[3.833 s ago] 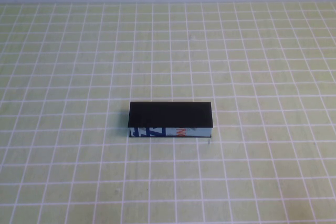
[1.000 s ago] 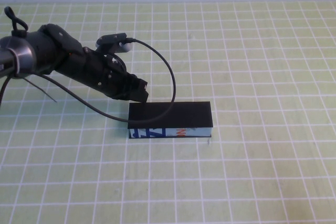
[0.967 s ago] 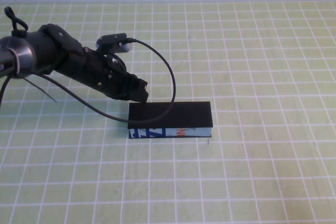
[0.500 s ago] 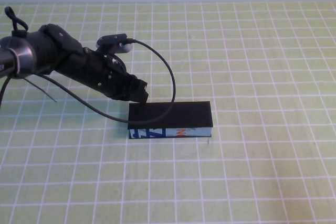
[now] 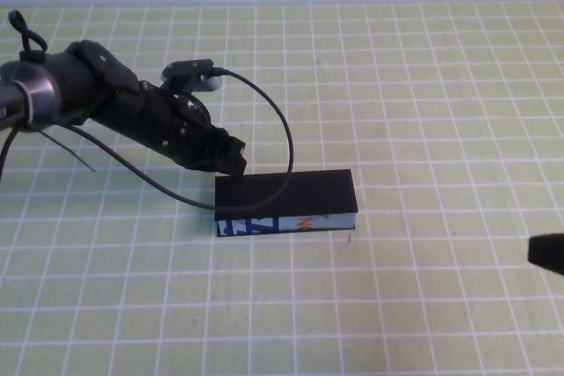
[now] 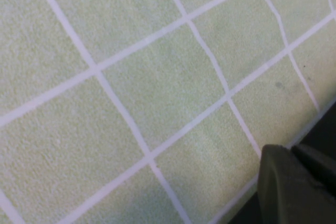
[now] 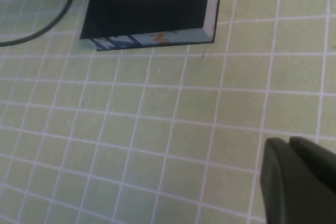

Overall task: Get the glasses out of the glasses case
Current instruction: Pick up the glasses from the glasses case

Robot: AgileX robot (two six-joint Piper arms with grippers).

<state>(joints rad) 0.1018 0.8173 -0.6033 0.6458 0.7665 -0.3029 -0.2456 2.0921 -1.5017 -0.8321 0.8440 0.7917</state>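
Still closed, stiff light glasses case (image 5: pixel 285 202) sits mid counter (image 5: pixel 423 112); lift its lid's front edge. Left gripper (image 5: pixel 231 161) at its back-left corner, fingers unclear; right gripper (image 5: pixel 547 253) near right edge, fingers together, empty.

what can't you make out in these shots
- Glasses: unseen in every view; the glasses case is closed, its lid hiding the inside.
- Left gripper: behind the case's left end; fingers hidden by its own body.
- Right gripper: cut off by the high view's right edge.
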